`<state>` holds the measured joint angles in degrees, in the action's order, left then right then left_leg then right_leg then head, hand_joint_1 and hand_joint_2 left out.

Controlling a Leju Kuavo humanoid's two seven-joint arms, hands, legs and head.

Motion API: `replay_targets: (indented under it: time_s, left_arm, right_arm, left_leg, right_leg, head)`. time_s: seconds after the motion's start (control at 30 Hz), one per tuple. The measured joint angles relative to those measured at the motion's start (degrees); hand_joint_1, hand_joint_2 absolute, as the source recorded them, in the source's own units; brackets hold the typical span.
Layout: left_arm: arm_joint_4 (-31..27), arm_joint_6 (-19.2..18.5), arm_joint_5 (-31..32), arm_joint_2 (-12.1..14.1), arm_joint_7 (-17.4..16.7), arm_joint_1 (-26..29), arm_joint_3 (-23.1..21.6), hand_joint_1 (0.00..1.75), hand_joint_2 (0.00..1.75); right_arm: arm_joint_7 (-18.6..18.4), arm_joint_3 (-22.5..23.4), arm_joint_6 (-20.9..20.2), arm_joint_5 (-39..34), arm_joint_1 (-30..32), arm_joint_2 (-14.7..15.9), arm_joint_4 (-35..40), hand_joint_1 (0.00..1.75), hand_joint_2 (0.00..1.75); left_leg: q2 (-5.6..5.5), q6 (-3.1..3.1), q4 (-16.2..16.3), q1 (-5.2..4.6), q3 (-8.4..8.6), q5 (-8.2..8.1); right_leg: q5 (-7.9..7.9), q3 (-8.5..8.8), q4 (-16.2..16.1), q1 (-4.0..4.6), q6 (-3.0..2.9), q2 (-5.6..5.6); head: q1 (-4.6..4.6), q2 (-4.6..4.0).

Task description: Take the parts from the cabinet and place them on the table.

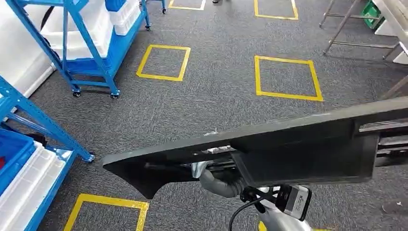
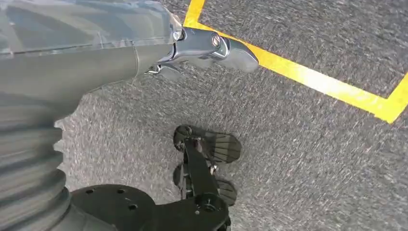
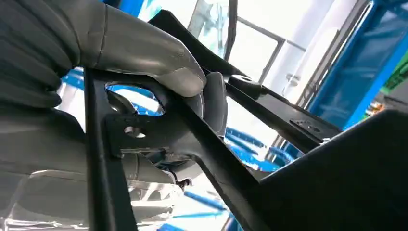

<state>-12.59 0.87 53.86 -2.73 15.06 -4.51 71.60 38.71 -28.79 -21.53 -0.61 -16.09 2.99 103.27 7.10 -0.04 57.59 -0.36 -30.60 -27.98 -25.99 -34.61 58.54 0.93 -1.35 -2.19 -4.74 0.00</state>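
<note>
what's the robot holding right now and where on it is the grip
The right hand holds a long black plastic part, thumb and fingers clamped on a rib of its underside frame, nearer its left end. The left hand hangs over the carpet, holding nothing.

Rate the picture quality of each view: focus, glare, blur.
Head view: evenly lit, the black part and yellow floor squares sharp. Left wrist view: the carpet smeared by motion blur, the left hand fairly crisp. Right wrist view: washed-out backlight behind the dark right hand.
</note>
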Motion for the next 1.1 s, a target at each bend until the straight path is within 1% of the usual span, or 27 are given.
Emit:
replay_targets:
  time_s: [0.03,0.07,0.1,0.17,0.2,0.23,0.27,0.33,0.37,0.4,0.5,0.53,0.57,0.6,0.63,0.67,0.7,0.73,0.8,0.83,0.87,0.9,0.93,1.0,1.03,1.07,1.1]
  left_arm:
    - [0.0,0.0,0.0,0.1,0.0,-0.2,0.0,0.0,1.75]
    - [0.0,0.1,0.0,0.3,0.0,-0.2,0.0,0.0,1.75]
    - [0.0,0.1,0.0,0.2,-0.1,-0.2,0.0,0.0,1.75]
    - [0.0,0.2,0.0,0.3,-0.2,0.1,0.0,0.0,1.75]
    - [0.0,0.2,0.0,0.3,-0.3,0.2,0.0,0.0,1.75]
    - [0.0,0.2,0.0,0.3,-0.3,0.3,0.0,0.0,1.75]
    - [0.0,0.2,0.0,0.4,-0.3,0.2,0.0,0.0,1.75]
    - [0.0,0.2,0.0,0.5,-0.3,0.1,0.0,0.0,1.75]
    - [0.0,0.2,0.0,0.5,-0.3,0.1,0.0,0.0,1.75]
    - [0.0,0.2,0.0,0.5,-0.4,0.1,0.0,0.0,1.75]
    - [0.0,0.3,-0.2,0.5,-0.6,0.1,0.1,0.0,1.75]
    - [0.0,0.3,-0.3,0.5,-0.6,0.0,0.1,0.0,1.75]
    - [0.0,0.3,-0.4,0.5,-0.6,-0.2,0.1,0.0,1.75]
    - [0.0,0.4,-0.4,0.5,-0.6,-0.2,0.1,0.0,1.75]
    - [0.0,0.6,-0.4,0.5,-0.7,0.0,0.1,0.0,1.75]
    - [0.0,0.7,-0.4,0.5,-0.7,0.1,0.1,0.0,1.75]
    - [0.0,0.7,-0.3,0.5,-0.8,0.2,0.1,0.0,1.75]
    - [0.0,0.7,-0.1,0.5,-0.9,0.2,0.1,0.0,1.75]
    - [0.0,0.7,0.2,0.5,-0.9,0.0,0.1,0.0,1.75]
    - [0.0,0.7,0.2,0.5,-0.9,0.0,0.1,0.0,1.75]
    - [0.0,0.5,0.2,0.5,-1.0,-0.1,0.1,0.0,1.75]
    - [0.0,0.5,0.2,0.5,-1.0,-0.1,0.1,0.0,1.75]
    - [0.0,0.5,0.3,0.5,-1.2,-0.1,0.1,0.0,1.75]
    - [0.0,0.7,0.6,0.5,-1.6,-0.1,0.1,0.0,1.75]
    - [0.0,0.9,0.6,0.4,-1.7,-0.3,0.1,0.0,1.75]
    - [0.0,1.1,0.5,0.4,-1.7,-0.4,0.1,0.0,1.75]
    - [0.0,1.3,0.5,0.4,-1.7,-0.4,0.1,0.0,1.75]
  right_arm:
    - [0.0,0.0,0.0,0.0,0.3,0.0,0.3,1.75,1.75]
    - [0.0,0.0,0.0,0.0,0.4,0.0,0.5,1.75,1.75]
    - [0.0,0.0,0.0,-0.1,0.4,-0.1,0.5,1.75,1.75]
    - [0.0,0.0,-0.1,-0.1,0.8,-0.2,0.5,1.75,1.75]
    - [0.0,0.0,-0.1,-0.1,1.1,-0.2,0.5,1.75,1.75]
    - [0.0,0.0,-0.1,-0.1,1.3,-0.2,0.5,1.75,1.75]
    - [0.0,0.0,-0.1,-0.1,1.4,-0.2,0.5,1.75,1.75]
    - [0.0,0.0,-0.1,-0.1,1.4,-0.2,0.6,1.75,1.75]
    - [0.0,0.0,-0.1,-0.2,1.5,-0.2,0.6,1.75,1.75]
    - [0.0,0.0,-0.1,-0.2,1.4,-0.2,0.6,1.75,1.75]
    - [0.0,0.1,-0.1,-0.3,1.8,-0.3,0.6,1.75,1.75]
    - [0.0,0.1,-0.1,-0.4,1.9,-0.3,0.6,1.75,1.75]
    - [0.0,0.1,-0.1,-0.4,2.1,-0.3,0.6,1.75,1.75]
    - [-0.1,0.1,-0.1,-0.5,2.0,-0.3,0.6,1.75,1.75]
    - [-0.1,0.1,-0.1,-0.5,2.0,-0.5,0.5,1.75,1.75]
    - [-0.1,0.0,-0.2,-0.8,2.1,-0.7,0.4,1.75,1.75]
    - [-0.1,0.0,-0.3,-1.2,2.2,-0.9,0.2,1.75,1.75]
    - [-0.1,0.0,-0.3,-1.6,2.1,-0.9,0.1,1.75,1.75]
    - [-0.3,0.0,-0.3,-2.0,2.1,-0.9,-0.2,1.75,1.75]
    - [-0.3,0.0,-0.2,-2.2,2.1,-1.0,-0.3,1.75,1.75]
    - [-0.3,0.0,-0.2,-2.5,2.1,-1.2,-0.3,1.75,1.75]
    - [-0.3,0.0,-0.2,-2.7,2.0,-1.4,-0.4,1.75,1.75]
    - [-0.1,0.1,-0.1,-2.9,2.0,-1.6,-0.5,1.75,1.75]
    - [0.2,0.2,0.0,-3.0,2.2,-1.7,-0.8,1.75,1.75]
    - [0.4,0.4,0.0,-3.1,2.1,-1.7,-0.9,1.75,1.75]
    - [0.5,0.5,0.0,-3.1,2.2,-1.8,-0.9,1.75,1.75]
    - [0.7,0.5,-0.1,-3.2,1.9,-1.8,-1.0,1.75,1.75]
  left_leg:
    - [-0.9,-0.49,0.3,0.09,-0.18,-0.55]
    - [-3.91,-0.75,1.7,0.37,-0.45,-1.57]
    - [-5.78,-0.92,5.3,0.47,-2.07,-3.78]
    - [-6.61,-1.36,15.0,0.61,-6.63,-8.07]
    - [-6.61,-1.51,18.3,0.63,-8.31,-8.78]
    - [-6.62,-1.59,18.7,0.74,-8.77,-7.95]
    - [-6.62,-1.67,16.1,0.93,-7.83,-5.74]
    - [-7.49,-1.92,6.0,1.46,-3.29,-0.09]
    - [-10.42,-2.07,1.9,1.97,-1.49,0.67]
    - [-12.4,-1.86,0.9,1.94,-1.15,0.06]
    - [-10.52,-0.61,1.4,1.49,-1.33,0.35]
    - [-9.81,-0.01,0.8,1.86,-1.29,0.73]
    - [-9.06,0.41,0.5,1.73,-1.12,0.95]
    - [-8.42,0.84,0.3,1.64,-1.12,1.04]
    - [-7.68,0.98,0.3,1.41,-1.2,1.04]
    - [-6.88,1.01,0.4,1.26,-1.24,1.02]
    - [-6.06,1.06,0.4,1.15,-1.27,0.97]
    - [-5.28,1.06,0.4,1.07,-1.3,0.96]
    - [-3.92,1.0,0.4,0.98,-1.21,0.84]
    - [-3.32,0.86,0.4,0.96,-1.07,0.74]
    - [-2.96,0.69,0.4,0.89,-0.83,0.63]
    - [-2.52,0.34,0.5,0.54,-0.79,0.41]
    - [-2.05,0.04,0.4,0.6,-0.71,0.36]
    - [-0.83,-0.54,0.1,0.63,-0.39,0.36]
    - [-0.01,-0.93,0.0,0.51,-0.05,0.16]
    - [-1.97,-1.27,0.6,0.86,-0.15,-0.43]
    - [-4.33,-1.31,2.7,0.92,-1.03,-2.03]
  right_leg:
    - [0.47,0.51,-0.7,-0.88,-0.39,0.61]
    - [0.6,0.61,-1.0,-0.82,-0.61,1.1]
    - [0.68,0.55,-1.0,-0.9,-0.87,1.6]
    - [0.68,0.52,-0.9,-0.89,-0.96,3.07]
    - [0.68,0.51,-0.9,-0.9,-0.96,3.81]
    - [0.69,0.55,-0.8,-0.95,-0.94,4.65]
    - [0.65,0.58,-0.7,-1.03,-0.85,5.43]
    - [0.37,0.6,0.0,-1.3,-0.37,7.06]
    - [0.11,0.4,0.3,-1.38,0.02,7.66]
    - [0.07,-0.17,1.1,-1.09,0.45,8.32]
    - [0.85,-0.79,0.5,-1.57,1.64,10.12]
    - [0.76,-0.97,0.6,-1.61,1.96,10.72]
    - [-0.07,-1.4,1.6,-1.49,1.96,7.88]
    - [-2.06,-2.83,4.6,-1.29,2.1,5.01]
    - [-4.39,-5.07,9.2,-1.33,2.28,3.6]
    - [-6.26,-7.21,13.6,-1.37,2.37,2.93]
    - [-7.18,-8.82,17.0,-1.44,2.42,2.7]
    - [-6.98,-9.39,18.1,-1.51,2.42,2.58]
    - [-3.27,-6.19,12.2,-1.54,2.15,2.18]
    - [-0.95,-3.05,6.6,-1.44,1.85,1.35]
    - [0.36,-0.16,1.8,-1.05,1.4,-1.28]
    - [-0.63,0.45,0.3,-0.16,1.05,-3.33]
    - [-0.3,0.27,0.2,-0.12,0.8,-2.2]
    - [-0.21,0.0,0.3,0.04,0.43,-0.94]
    - [0.11,0.18,-0.4,-0.28,-0.04,-0.09]
    - [0.46,0.59,-0.8,-0.65,-0.3,0.37]
    - [0.54,0.61,-0.9,-0.76,-0.64,0.94]
  head:
    - [0.0,0.0]
    - [0.02,0.0]
    - [0.0,0.0]
    - [0.0,0.0]
    - [0.0,0.0]
    - [0.0,0.0]
    - [0.0,0.0]
    - [0.0,0.0]
    - [0.0,0.0]
    - [0.0,0.0]
    - [0.0,0.0]
    - [0.0,0.0]
    - [0.02,0.0]
    - [0.0,0.0]
    - [0.02,0.0]
    - [0.0,0.0]
    - [0.0,0.0]
    - [0.02,0.0]
    - [0.0,0.0]
    - [0.0,0.0]
    - [0.0,0.0]
    - [0.02,0.0]
    - [0.02,0.0]
    - [0.0,0.0]
    - [0.0,0.0]
    - [0.0,0.0]
    - [0.02,0.0]
